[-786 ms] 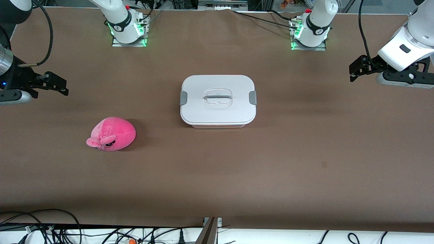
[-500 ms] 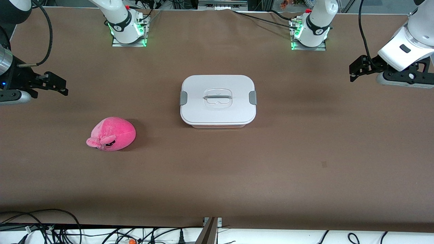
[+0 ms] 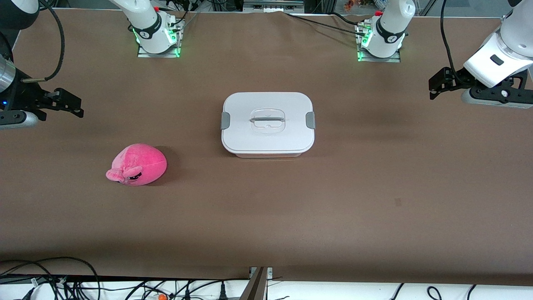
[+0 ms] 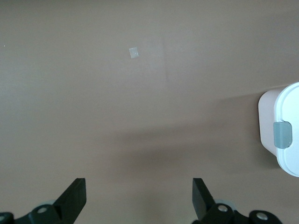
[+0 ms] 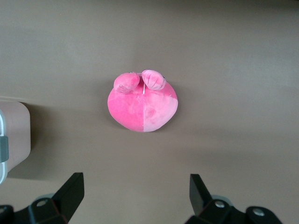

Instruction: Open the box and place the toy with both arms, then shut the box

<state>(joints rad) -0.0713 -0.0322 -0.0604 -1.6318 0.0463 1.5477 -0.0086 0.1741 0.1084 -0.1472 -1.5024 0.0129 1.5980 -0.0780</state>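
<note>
The box (image 3: 267, 124) sits mid-table with its white lid on and a grey clip (image 3: 310, 120) at each end; its edge shows in the left wrist view (image 4: 285, 135) and the right wrist view (image 5: 14, 135). The pink plush toy (image 3: 137, 164) lies on the table toward the right arm's end, nearer the front camera than the box, and also shows as the toy (image 5: 142, 105). My right gripper (image 3: 74, 104) hangs open and empty over the right arm's end of the table; its own view shows the gripper (image 5: 135, 193) wide apart. My left gripper (image 3: 435, 85) hangs open and empty over the left arm's end, also seen as the gripper (image 4: 138, 198).
Both arm bases (image 3: 156, 37) (image 3: 381, 41) stand along the table's back edge. Cables (image 3: 50, 279) lie below the table's front edge. A small pale mark (image 4: 134, 52) is on the brown table top.
</note>
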